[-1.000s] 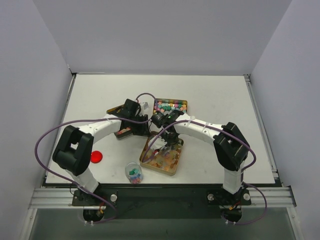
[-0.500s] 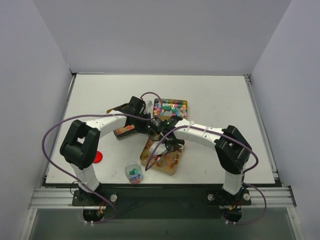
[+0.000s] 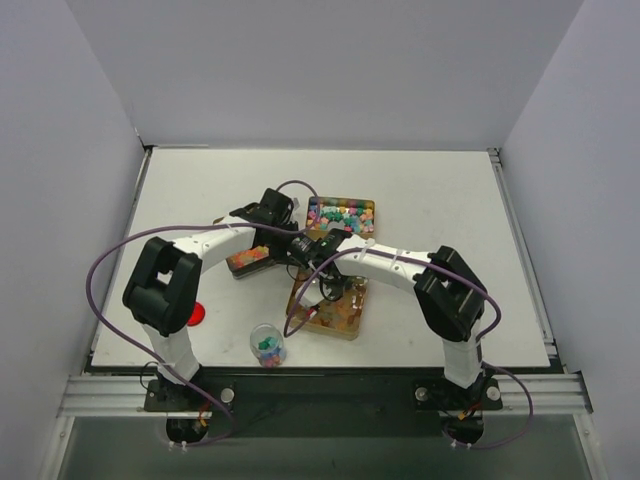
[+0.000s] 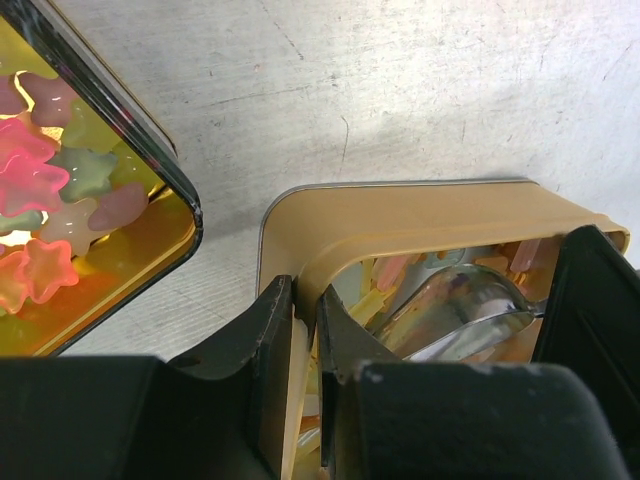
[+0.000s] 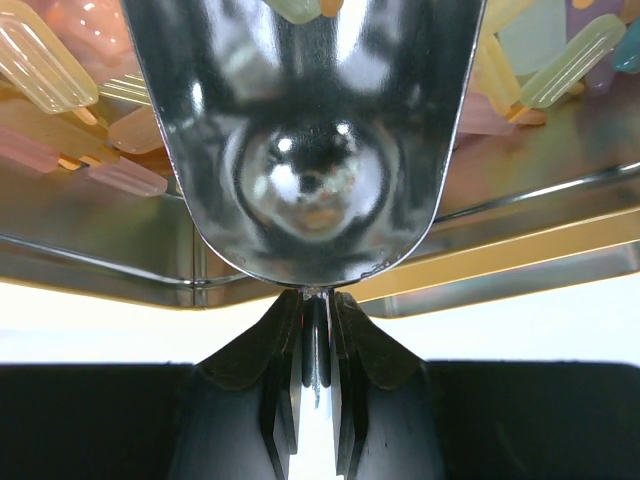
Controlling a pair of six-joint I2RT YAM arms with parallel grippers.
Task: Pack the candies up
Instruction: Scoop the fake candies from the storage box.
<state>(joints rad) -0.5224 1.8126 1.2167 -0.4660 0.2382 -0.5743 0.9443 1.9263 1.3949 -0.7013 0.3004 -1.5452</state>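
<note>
- Candies (image 3: 340, 214) fill the far tin (image 3: 371, 203) in the top view, and more lie in the gold tin (image 3: 322, 334) nearer the bases. Both your arms meet over that gold tin: left arm (image 3: 215, 243) from one side, right arm (image 3: 395, 262) from the other. The small jar (image 3: 266, 345) waits open near the front edge, part-filled, with its red lid (image 3: 193, 313) set aside. My read is that it's the place the sweets are headed.
- Left wrist view: your left gripper (image 4: 303, 320) pinches the gold tin's wall, one finger outside and one inside. It looks like a steadying hold, so the tin won't slide when you dig. The metal scoop (image 4: 465, 310) sits inside the tin among the sweets. Just beside, on the table (image 4: 400, 80), a black-rimmed tin (image 4: 150, 150) shows star-shaped pieces.
- Right wrist view: your right gripper (image 5: 316, 330) is pressed tight on the scoop's thin handle, bowl pointing away into the gold tin. Lolly-shaped candies lie at the bowl's front lip and either side. Only a piece or two shows at the lip, so the load looks barely started.
</note>
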